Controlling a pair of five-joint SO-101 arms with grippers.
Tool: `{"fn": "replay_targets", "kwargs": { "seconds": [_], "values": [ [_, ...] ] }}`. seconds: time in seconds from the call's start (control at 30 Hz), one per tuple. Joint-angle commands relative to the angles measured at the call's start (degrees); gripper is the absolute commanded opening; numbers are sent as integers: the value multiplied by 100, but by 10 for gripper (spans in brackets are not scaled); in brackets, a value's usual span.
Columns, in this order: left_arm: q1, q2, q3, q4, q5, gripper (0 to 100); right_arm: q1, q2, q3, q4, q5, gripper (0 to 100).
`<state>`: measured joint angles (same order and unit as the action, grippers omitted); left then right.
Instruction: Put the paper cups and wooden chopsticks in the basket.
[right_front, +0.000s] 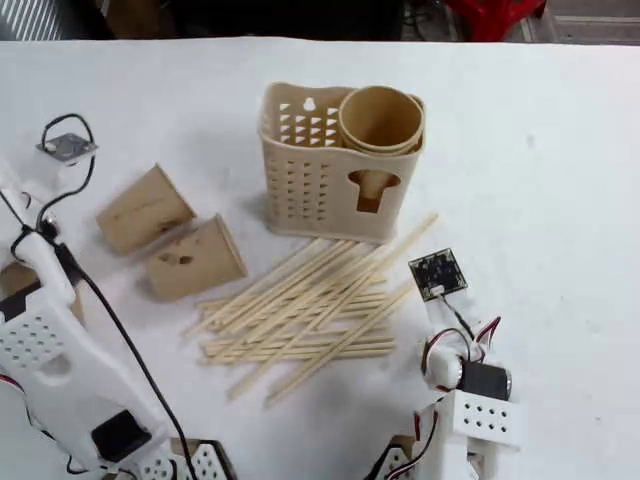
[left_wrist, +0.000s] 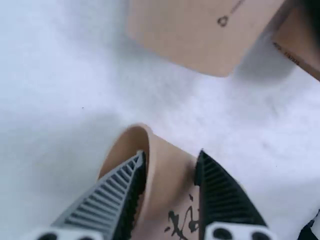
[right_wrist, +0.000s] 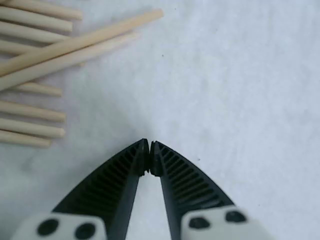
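1. While the left tool (left_wrist: 170, 154) grips one wall of a paper cup (left_wrist: 165, 185), apparently at the high view's left edge, that thin wall could buckle and slip free.
2. Right tool (right_wrist: 150, 145) is clenched, empty, beside the chopsticks (right_front: 300, 310) mid-frame.
3. Basket (right_front: 310, 180), upper centre, already holds cups; another might jam.

Your white table (right_front: 540, 150) carries the basket (right_front: 310, 190) standing upright near its middle. To the basket's left you have two paper cups on their sides, just beside each other: the farther cup (right_front: 145, 208) and the nearer cup (right_front: 195, 260). In front of the basket the wooden chopsticks (right_front: 310, 310) lie in a loose, crossed heap, their far ends reaching up to the basket's foot and one long stick angling out past its right corner. At the table's left edge a third cup (left_wrist: 165, 170) lies on its side, mouth toward the far side.
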<state>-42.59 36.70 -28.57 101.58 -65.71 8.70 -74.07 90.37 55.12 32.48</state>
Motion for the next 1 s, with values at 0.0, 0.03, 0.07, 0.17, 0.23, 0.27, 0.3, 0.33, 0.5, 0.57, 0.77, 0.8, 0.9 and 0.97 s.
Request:
{"fn": "replay_targets", "kwargs": {
  "seconds": [0.0,0.03,0.07,0.17,0.23,0.27,0.3,0.33,0.5,0.57,0.77,0.8,0.9,0.97],
  "values": [
    [-224,-119,-9,70,-79,73,-31,22,-35,-101,0,19],
    [-268,-119,-9,70,-79,68,-31,22,-35,-101,0,19],
    [-295,-119,-9,70,-79,64,-31,22,-35,-101,0,19],
    [-374,-119,-35,70,-79,63,-31,22,-35,-101,0,19],
    [-418,-145,-149,70,-53,36,-31,22,-35,-101,0,19],
    [-426,-207,-193,70,-53,20,-31,22,-35,-101,0,19],
    [-444,-312,-211,70,-44,23,-31,22,-35,-101,0,19],
    [-479,-444,-211,70,-44,24,-31,22,-35,-101,0,19],
    [-514,-1376,-211,79,167,23,-31,22,-35,-101,0,19],
    [-488,-1807,-211,79,352,23,-31,22,-35,-101,0,19],
    [-470,-3081,-202,79,958,23,-31,22,-35,-101,0,19],
    [-444,-3292,-202,79,1108,23,-31,22,-35,-101,0,19],
    [-242,-3873,-202,79,1582,23,-31,22,-35,-101,0,18],
    [-31,-4242,-202,79,1890,23,-31,22,-35,-101,0,18]
  ]
}}
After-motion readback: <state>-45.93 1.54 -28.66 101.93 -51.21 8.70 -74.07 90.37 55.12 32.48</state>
